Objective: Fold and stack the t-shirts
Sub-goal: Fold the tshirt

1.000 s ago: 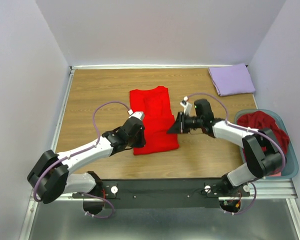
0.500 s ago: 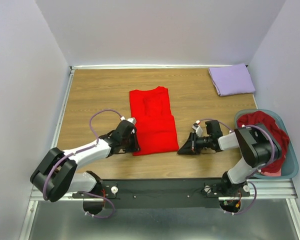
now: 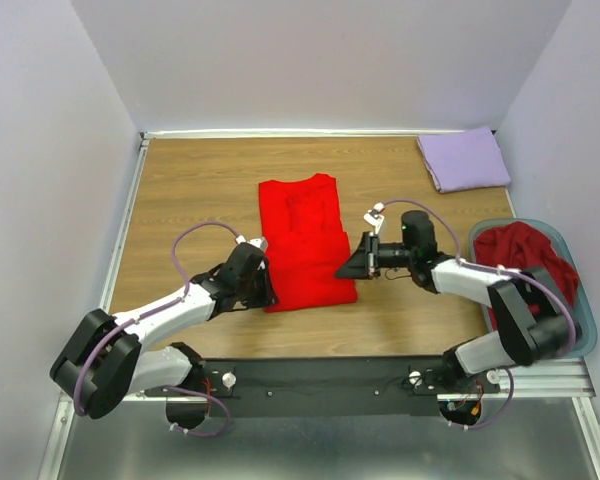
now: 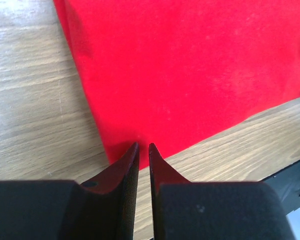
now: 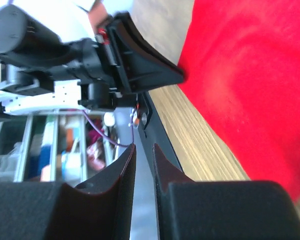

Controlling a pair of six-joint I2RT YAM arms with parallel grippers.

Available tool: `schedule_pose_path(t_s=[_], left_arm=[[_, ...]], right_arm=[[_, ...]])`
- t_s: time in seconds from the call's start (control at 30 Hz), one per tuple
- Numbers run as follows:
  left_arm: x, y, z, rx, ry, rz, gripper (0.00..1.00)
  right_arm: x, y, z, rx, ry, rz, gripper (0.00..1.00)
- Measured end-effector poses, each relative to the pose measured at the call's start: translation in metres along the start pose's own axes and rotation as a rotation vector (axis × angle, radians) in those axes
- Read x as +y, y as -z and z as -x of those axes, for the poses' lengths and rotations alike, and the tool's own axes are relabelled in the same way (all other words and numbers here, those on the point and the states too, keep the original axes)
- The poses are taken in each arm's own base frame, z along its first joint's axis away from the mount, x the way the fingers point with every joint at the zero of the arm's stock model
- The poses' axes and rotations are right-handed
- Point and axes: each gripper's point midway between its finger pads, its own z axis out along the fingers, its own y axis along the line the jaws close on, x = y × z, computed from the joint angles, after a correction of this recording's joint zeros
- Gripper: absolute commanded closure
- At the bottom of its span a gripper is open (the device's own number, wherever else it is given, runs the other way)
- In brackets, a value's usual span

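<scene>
Since the previous frame, from above, my right pincer (image 3: pixel 344 270) has travelled up from near the hem to the right edge of the red t-shirt (image 3: pixel 305 240), which lies flat on the table (image 3: pixel 200 190); my left pincer (image 3: pixel 270 298) stays at its lower-left corner. Left wrist view: jaws nearly together, over the hem. Right wrist view: jaws a narrow slit apart, gripping nothing, beside the cloth.

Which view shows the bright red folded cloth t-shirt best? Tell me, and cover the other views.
The top external view: the bright red folded cloth t-shirt lies whole on the wooden table, its outline almost unobstructed. The left wrist view shows only its near corner; the right wrist view, part of one side.
</scene>
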Motion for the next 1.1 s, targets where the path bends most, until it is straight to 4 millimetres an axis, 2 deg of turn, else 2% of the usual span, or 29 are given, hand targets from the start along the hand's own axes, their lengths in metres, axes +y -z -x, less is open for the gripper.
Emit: schedule_pose_path(t_s=[0.03, 0.13, 0.27, 0.33, 0.57, 0.63, 0.7, 0.73, 0.83, 0.87, 0.97, 1.03, 1.1], left_arm=[[0.001, 0.0, -0.001, 0.002, 0.001, 0.001, 0.8], [0.002, -0.001, -0.002, 0.005, 0.006, 0.005, 0.8], [0.005, -0.002, -0.006, 0.009, 0.019, 0.008, 0.8], [0.007, -0.003, -0.009, 0.013, 0.027, 0.012, 0.81], [0.005, -0.003, -0.008, 0.005, 0.048, 0.004, 0.82], [0.006, -0.001, -0.008, 0.002, 0.052, 0.012, 0.79], [0.008, 0.005, -0.005, -0.014, 0.056, 0.024, 0.71], [0.009, 0.009, -0.003, -0.026, 0.059, 0.036, 0.63], [0.006, 0.019, 0.01, -0.069, 0.07, 0.055, 0.49], [0.003, 0.024, 0.016, -0.088, 0.068, 0.054, 0.4], [-0.003, 0.03, 0.028, -0.117, 0.058, 0.063, 0.32], [-0.005, 0.032, 0.028, -0.108, 0.042, 0.087, 0.29], [-0.011, 0.031, 0.023, -0.079, 0.006, 0.117, 0.28]], right_arm=[[-0.003, -0.008, -0.006, 0.027, -0.014, 0.006, 0.75], [-0.031, -0.028, -0.023, 0.083, -0.093, -0.016, 0.78], [-0.086, -0.028, -0.048, 0.107, -0.262, -0.109, 0.8], [-0.104, -0.022, -0.057, 0.107, -0.281, -0.113, 0.8], [-0.106, -0.012, -0.048, 0.056, -0.286, -0.094, 0.75], [-0.105, -0.008, -0.049, 0.046, -0.299, -0.114, 0.73], [-0.099, -0.003, -0.046, 0.029, -0.279, -0.146, 0.7], [-0.098, -0.002, -0.04, 0.01, -0.265, -0.182, 0.69], [-0.088, 0.005, -0.013, -0.052, -0.152, -0.289, 0.61], [-0.077, 0.008, -0.001, -0.082, -0.098, -0.309, 0.59], [-0.063, 0.018, 0.017, -0.144, -0.018, -0.372, 0.47], [-0.058, 0.028, 0.021, -0.18, 0.015, -0.436, 0.44], [-0.059, 0.032, 0.018, -0.182, 0.022, -0.502, 0.43]])
